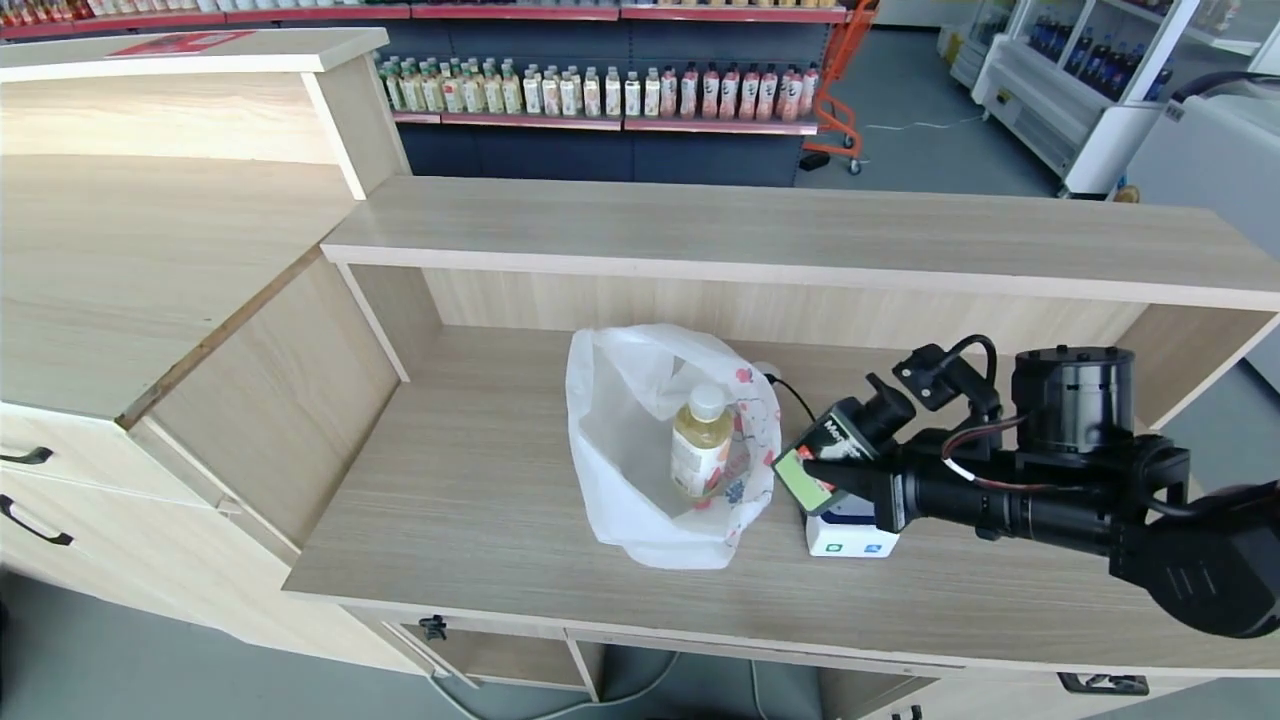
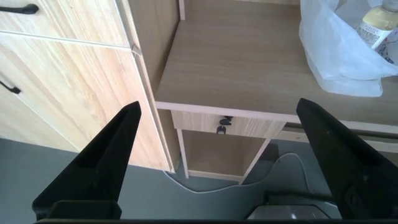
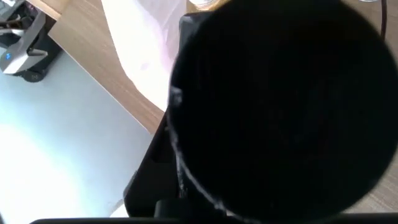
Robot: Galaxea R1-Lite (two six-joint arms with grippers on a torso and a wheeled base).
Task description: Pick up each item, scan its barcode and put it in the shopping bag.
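Note:
A white plastic shopping bag (image 1: pixel 640 450) stands open on the wooden counter (image 1: pixel 480 500), with a yellowish drink bottle (image 1: pixel 700 440) upright inside. Just right of the bag, my right gripper (image 1: pixel 835 455) is shut on a dark container with a green and white label (image 1: pixel 805 475). It hovers over a small white scanner box (image 1: pixel 850 535). The same dark container (image 3: pixel 280 106) blocks most of the right wrist view, with the bag (image 3: pixel 143 50) beside it. My left gripper (image 2: pixel 219 106) is open and holds nothing, raised in front of the counter's front edge (image 2: pixel 249 115). The bag (image 2: pixel 339 53) lies off to one side.
A raised wooden shelf (image 1: pixel 800 235) runs along the back of the counter, with a side panel (image 1: pixel 290 390) on the left. A black cable (image 1: pixel 795 395) runs behind the bag. Drawers with black handles (image 1: pixel 35 525) stand at the far left. Shelves of bottles (image 1: pixel 600 90) line the shop behind.

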